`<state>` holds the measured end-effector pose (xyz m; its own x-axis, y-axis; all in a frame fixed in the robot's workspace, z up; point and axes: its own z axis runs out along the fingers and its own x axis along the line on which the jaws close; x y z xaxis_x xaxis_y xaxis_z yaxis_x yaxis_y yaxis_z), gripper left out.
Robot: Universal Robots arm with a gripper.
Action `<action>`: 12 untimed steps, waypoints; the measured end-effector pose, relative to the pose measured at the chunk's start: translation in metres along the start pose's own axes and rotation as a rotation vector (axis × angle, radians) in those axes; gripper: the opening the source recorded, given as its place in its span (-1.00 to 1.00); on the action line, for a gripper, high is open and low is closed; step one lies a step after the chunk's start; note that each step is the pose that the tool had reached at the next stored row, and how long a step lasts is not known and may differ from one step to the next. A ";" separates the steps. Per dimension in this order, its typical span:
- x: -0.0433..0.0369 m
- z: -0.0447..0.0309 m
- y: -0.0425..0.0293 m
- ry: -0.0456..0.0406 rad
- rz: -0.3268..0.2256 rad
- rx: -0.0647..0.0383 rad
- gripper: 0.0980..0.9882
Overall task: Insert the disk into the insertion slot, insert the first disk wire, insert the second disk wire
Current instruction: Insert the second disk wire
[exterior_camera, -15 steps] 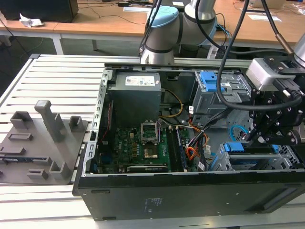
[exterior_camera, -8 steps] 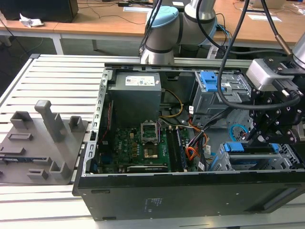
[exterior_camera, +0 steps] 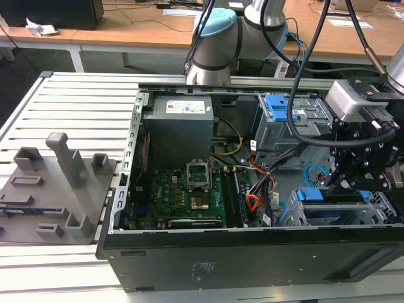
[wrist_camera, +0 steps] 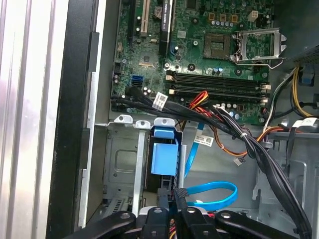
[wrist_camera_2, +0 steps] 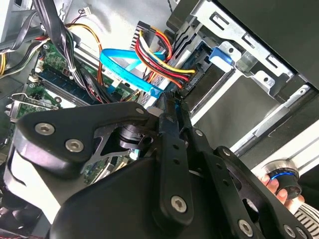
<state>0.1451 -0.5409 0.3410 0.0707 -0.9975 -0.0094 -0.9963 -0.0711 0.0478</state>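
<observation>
Blue-framed disk [wrist_camera: 163, 158] seated in insertion slot [wrist_camera: 122, 164]

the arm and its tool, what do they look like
The arm is silver-grey tube with a light-blue cap on its joint, and black cables hang along it. A pale grey box sits at the wrist. The tool is matt black, built of flat linked bars pinned with silver screws, narrowing to two slim black fingers.

Exterior view high and back, looking down into the open computer case [exterior_camera: 252, 189]; both wrist views close inside it, sharing the light-blue cable [wrist_camera_2: 124, 69] [wrist_camera: 209, 191].
</observation>
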 end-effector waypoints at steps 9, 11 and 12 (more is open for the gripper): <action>0.0004 0.0049 -0.0007 -0.0001 0.000 0.000 -0.68; 0.0003 -0.0030 -0.0003 -0.0003 0.000 0.000 -0.68; 0.0002 -0.0122 0.0001 -0.0002 0.000 0.000 -0.68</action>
<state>0.1456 -0.5412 0.3532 0.0707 -0.9975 -0.0096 -0.9963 -0.0711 0.0478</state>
